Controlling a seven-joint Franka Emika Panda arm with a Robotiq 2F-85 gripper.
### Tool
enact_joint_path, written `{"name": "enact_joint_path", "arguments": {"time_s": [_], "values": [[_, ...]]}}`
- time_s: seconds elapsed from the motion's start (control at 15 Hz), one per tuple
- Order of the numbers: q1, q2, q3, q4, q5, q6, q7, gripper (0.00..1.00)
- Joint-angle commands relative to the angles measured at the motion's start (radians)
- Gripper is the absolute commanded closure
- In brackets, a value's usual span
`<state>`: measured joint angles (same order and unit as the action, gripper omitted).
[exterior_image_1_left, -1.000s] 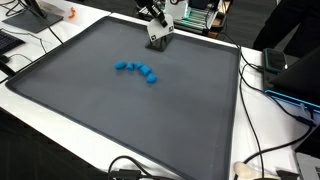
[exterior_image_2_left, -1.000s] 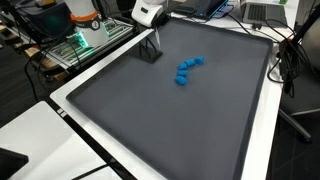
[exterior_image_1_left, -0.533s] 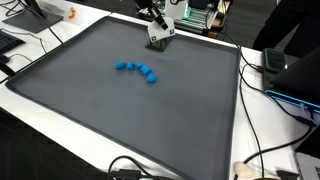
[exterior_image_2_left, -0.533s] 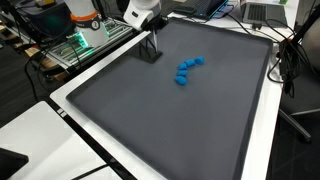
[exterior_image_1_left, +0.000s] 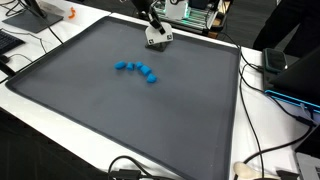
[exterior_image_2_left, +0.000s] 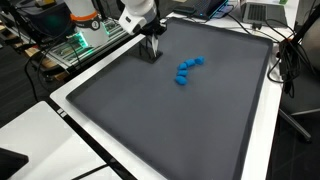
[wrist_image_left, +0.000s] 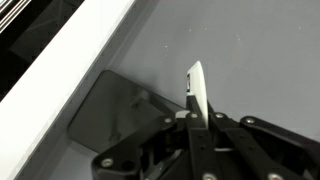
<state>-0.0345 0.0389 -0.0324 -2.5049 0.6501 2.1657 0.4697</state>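
Grey mat (exterior_image_1_left: 80, 100), cluttered benches behind. Gripper (exterior_image_2_left: 153, 50) has tilted at the mat's far edge, jaws pinched shut, white strip (wrist_image_left: 197, 90) at the tips, over a dark patch (wrist_image_left: 110, 110). Blue pieces (exterior_image_1_left: 136, 69) mid-mat unmoved.

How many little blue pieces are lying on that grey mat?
5, I think: blue pieces in one curved row, side by side, near the mat's middle. Blur may hide another.

I have a thin flat plate (wrist_image_left: 197, 95) pinched on edge in my closed tool (wrist_image_left: 198, 121); its narrow side looks pale in the wrist view. In both exterior views the plate (exterior_image_1_left: 157, 41) (exterior_image_2_left: 151, 50) looks white. It hangs upright low over the dark mat (exterior_image_1_left: 120, 110), close to the mat's edge by the white bench (exterior_image_1_left: 252, 110).
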Motion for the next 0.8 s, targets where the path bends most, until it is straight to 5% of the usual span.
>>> {"name": "enact_joint_path", "arguments": {"time_s": [0.0, 0.73], "values": [[-0.005, -0.038, -0.008, -0.057, 0.060, 0.054, 0.018, 0.99], [-0.013, -0.054, -0.012, -0.121, 0.176, 0.169, 0.024, 0.99]]}}
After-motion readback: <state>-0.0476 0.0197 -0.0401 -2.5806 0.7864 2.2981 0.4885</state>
